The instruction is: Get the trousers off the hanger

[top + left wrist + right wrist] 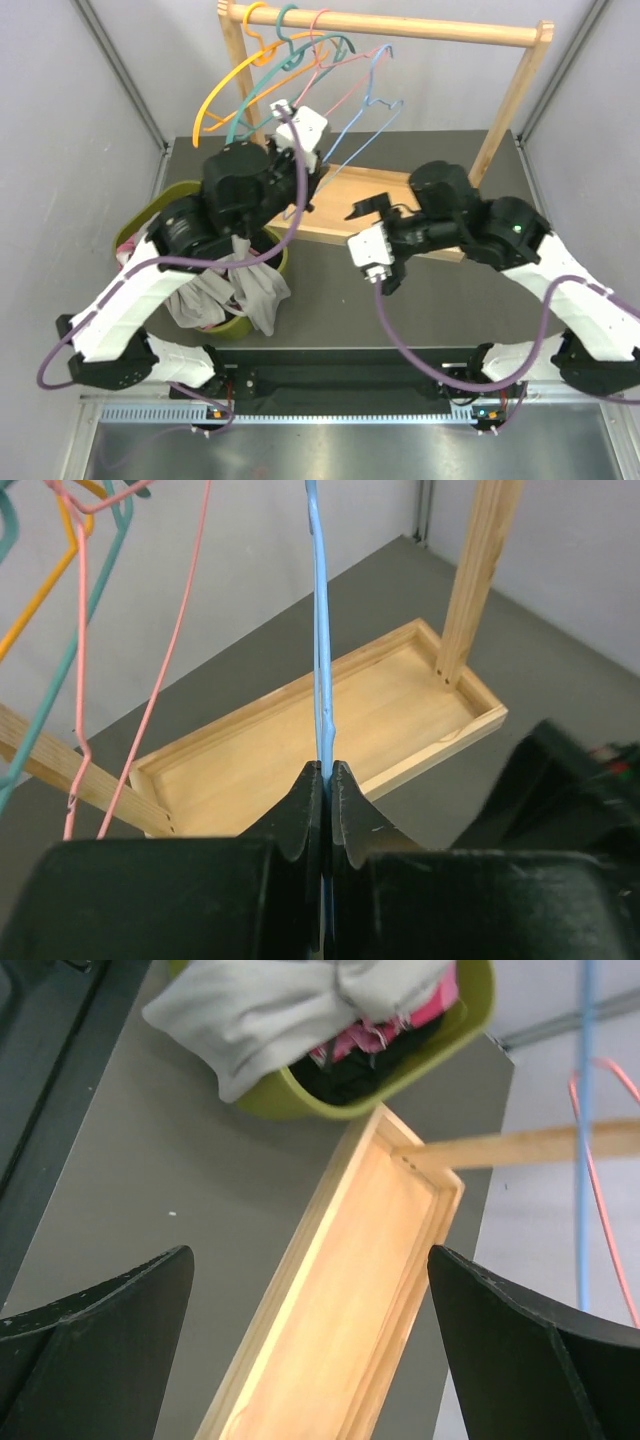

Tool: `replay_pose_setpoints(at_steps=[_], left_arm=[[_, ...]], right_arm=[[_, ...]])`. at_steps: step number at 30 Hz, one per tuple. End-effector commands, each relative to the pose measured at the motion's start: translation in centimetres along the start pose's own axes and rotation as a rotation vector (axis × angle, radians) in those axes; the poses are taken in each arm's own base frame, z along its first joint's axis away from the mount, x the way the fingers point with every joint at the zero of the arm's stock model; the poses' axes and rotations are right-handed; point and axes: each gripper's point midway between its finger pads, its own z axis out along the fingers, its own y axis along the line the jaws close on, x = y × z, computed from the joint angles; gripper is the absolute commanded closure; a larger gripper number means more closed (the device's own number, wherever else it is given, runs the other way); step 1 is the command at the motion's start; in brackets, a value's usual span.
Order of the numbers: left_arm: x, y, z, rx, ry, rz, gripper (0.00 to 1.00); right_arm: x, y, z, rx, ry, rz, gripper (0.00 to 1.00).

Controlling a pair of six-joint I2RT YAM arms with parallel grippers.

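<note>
Trousers look to be off already: a grey heap slumped over the basket rim at the lower left of the top view. It's soft, light, floppy stuff, so if it needs another tug I'd pinch a thick fold or the waistband, not a single layer. Mid-frame, the left gripper is clamped tight on the bare blue hanger wire. On the right, the right gripper has its fingers wide apart, holding nothing, near the wooden tray.
</note>
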Motion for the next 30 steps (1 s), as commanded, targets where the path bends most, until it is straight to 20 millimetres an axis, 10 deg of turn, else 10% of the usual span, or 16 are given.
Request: replay_pose_setpoints(at_steps=[1, 13, 20, 30], left_arm=[[-3.5, 2.2, 1.7, -0.096, -0.112, -0.008, 1.0], [-5.5, 4.9, 7.2, -0.107, -0.201, -0.156, 1.0], [-4.9, 6.3, 8.6, -0.083, -0.189, -0.223, 1.0], [-5.2, 3.3, 5.7, 0.112, -0.22, -0.199, 1.0]], right_arm=[[-0.2, 0.0, -3.8, 0.077, -0.06, 0.054, 0.0], [5.3, 5.5, -11.7, 0.364, 0.032, 0.211, 0.0], [8.0, 11.0, -11.6, 0.469, 0.04, 0.301, 0.0], [10.7, 14.1, -10.3, 0.557, 0.05, 0.384, 0.0]])
